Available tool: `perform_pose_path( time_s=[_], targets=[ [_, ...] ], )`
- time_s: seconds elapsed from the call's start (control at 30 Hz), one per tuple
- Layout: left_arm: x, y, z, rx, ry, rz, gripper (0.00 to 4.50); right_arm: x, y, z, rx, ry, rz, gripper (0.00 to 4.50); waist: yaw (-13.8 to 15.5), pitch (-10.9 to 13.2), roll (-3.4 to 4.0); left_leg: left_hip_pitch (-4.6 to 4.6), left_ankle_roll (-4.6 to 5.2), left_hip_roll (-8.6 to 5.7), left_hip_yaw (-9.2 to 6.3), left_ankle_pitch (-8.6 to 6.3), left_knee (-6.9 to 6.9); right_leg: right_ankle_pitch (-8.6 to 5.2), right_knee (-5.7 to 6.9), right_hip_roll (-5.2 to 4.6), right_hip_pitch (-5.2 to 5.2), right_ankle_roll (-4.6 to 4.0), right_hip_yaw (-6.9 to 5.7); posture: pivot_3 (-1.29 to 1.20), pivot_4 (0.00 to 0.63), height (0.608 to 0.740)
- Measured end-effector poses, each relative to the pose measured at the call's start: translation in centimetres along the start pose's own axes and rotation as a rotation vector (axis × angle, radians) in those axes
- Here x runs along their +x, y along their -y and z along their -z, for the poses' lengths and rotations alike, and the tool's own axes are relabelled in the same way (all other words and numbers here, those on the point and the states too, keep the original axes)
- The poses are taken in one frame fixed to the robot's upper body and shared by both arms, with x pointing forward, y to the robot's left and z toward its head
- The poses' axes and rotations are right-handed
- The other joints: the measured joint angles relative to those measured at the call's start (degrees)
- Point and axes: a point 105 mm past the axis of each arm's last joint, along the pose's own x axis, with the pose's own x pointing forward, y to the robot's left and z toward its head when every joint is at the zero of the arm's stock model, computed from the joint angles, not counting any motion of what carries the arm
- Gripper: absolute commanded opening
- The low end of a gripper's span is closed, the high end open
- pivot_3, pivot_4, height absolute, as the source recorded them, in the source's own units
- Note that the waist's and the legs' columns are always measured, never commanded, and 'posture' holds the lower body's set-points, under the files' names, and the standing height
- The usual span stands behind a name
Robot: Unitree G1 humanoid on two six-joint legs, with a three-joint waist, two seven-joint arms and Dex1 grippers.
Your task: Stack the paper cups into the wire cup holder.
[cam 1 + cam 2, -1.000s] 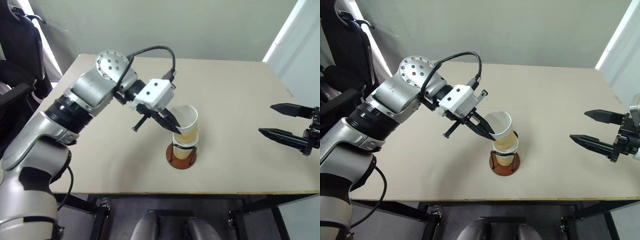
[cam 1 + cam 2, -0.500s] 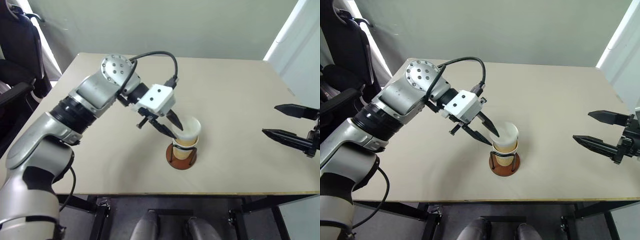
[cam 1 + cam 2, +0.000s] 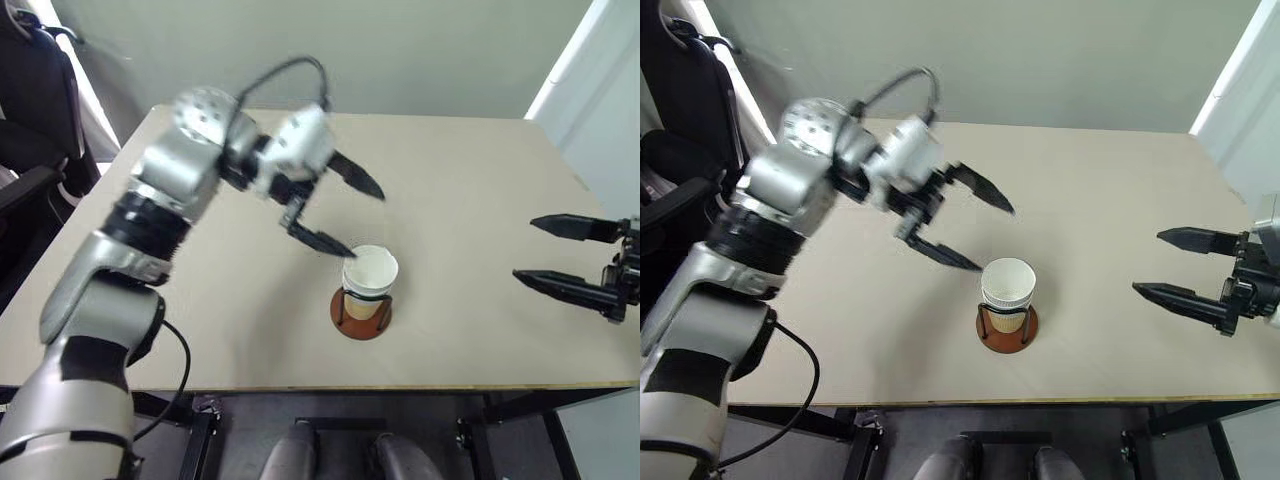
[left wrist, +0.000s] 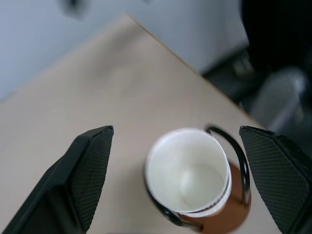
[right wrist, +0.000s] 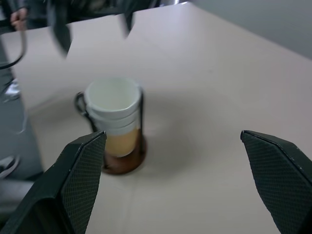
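Left eye view puts the wire cup holder (image 3: 361, 312) a little toward six o'clock from the middle of the tan table (image 3: 470, 200), its reddish-brown disc flat on the surface and its black wire loops rising around a nested stack of paper cups (image 3: 369, 281). The stack sits upright inside the wires, the white rolled rims layered one above another at the top and the tan-yellow wall showing below them. The left gripper (image 3: 344, 213) hangs above the table at about eleven o'clock from the stack, its two black fingers spread wide and empty; the lower fingertip is near the top rim of the cups but apart from it, and the other finger points away toward four o'clock. Seen from the left wrist view, the open white mouth of the top cup (image 4: 189, 170) lies between the two spread fingers (image 4: 85, 170) with clear space on either side, and one wire loop curves around the cup's far side. The right gripper (image 3: 565, 256) is well apart at three o'clock from the holder, near the table's edge, its fingers also spread wide with nothing between them. From the right wrist view, the holder (image 5: 122, 163) and its cups stand whole, with three white rims visible.
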Motion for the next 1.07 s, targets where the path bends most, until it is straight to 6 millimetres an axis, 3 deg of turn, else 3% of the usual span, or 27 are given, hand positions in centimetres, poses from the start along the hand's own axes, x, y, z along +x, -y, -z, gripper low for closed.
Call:
perform_pose_path(
  time_s=[0.07,0.17,0.27,0.37,0.43,0.6,0.8,1.07],
  targets=[
    [-3.1,0.3,0.1,-0.068,-0.004,-0.103,4.48,0.0,-0.2,0.1,0.0,-0.01,-0.029,4.5,-0.4,0.0,0.12,0.04,0.0,0.0,0.02,0.0,-0.04,-0.01,-0.01,0.0,-0.01,0.0,0.03,0.0,0.15,0.74],
    [-7.6,2.6,2.1,-0.237,-0.039,-0.248,4.48,-0.2,-0.3,0.3,0.004,-0.014,-0.062,4.5,-1.2,-0.1,0.21,0.14,-0.08,0.0,0.0,0.05,-0.2,-0.04,-0.02,0.0,0.01,-0.06,0.03,0.0,0.15,0.74],
    [-9.7,7.5,6.2,-0.464,-0.115,-0.312,4.48,0.0,-0.2,0.4,-0.006,-0.014,-0.088,4.5,-1.5,-0.2,0.42,0.26,-0.1,-0.01,0.02,0.09,-0.32,-0.08,0.0,0.0,0.02,-0.13,0.07,0.0,0.15,0.74],
    [-9.3,11.4,9.4,-0.671,-0.112,-0.372,4.48,0.1,-0.2,0.8,0.003,-0.013,-0.117,4.5,-1.3,-0.1,0.3,0.19,-0.21,0.0,-0.07,0.27,-0.35,-0.11,0.09,0.01,-0.05,-0.22,-0.02,0.0,0.15,0.74],
    [-9.0,11.9,9.3,-0.689,-0.076,-0.431,4.48,0.4,-0.2,0.8,-0.006,-0.011,-0.137,4.5,-0.6,-0.1,0.13,0.24,-0.23,-0.02,-0.17,0.36,-0.33,-0.1,0.06,0.01,-0.21,-0.35,-0.09,0.0,0.15,0.74],
    [-10.4,11.8,6.6,-0.632,-0.007,-0.559,4.48,0.5,0.1,0.9,0.001,-0.006,-0.147,4.5,-0.4,-0.1,0.1,0.36,-0.3,-0.05,-0.08,0.32,-0.36,-0.28,0.08,-0.01,0.08,-0.94,-0.05,0.0,0.15,0.74],
    [-11.0,13.4,6.2,-0.638,0.038,-0.637,4.48,0.2,0.4,1.1,0.011,-0.004,-0.158,4.5,-0.9,-0.1,0.11,0.61,-0.49,0.0,-0.06,0.26,-0.61,-0.32,0.44,0.02,0.03,-0.96,-0.04,0.0,0.15,0.74],
    [-11.2,13.8,5.3,-0.609,0.011,-0.696,4.48,-0.2,1.0,0.5,-0.016,-0.015,-0.162,4.5,-0.9,-0.1,0.11,0.81,-0.57,0.02,-0.06,0.24,-0.63,-0.5,0.65,0.04,0.12,-1.19,-0.05,0.0,0.15,0.74]
  ],
)
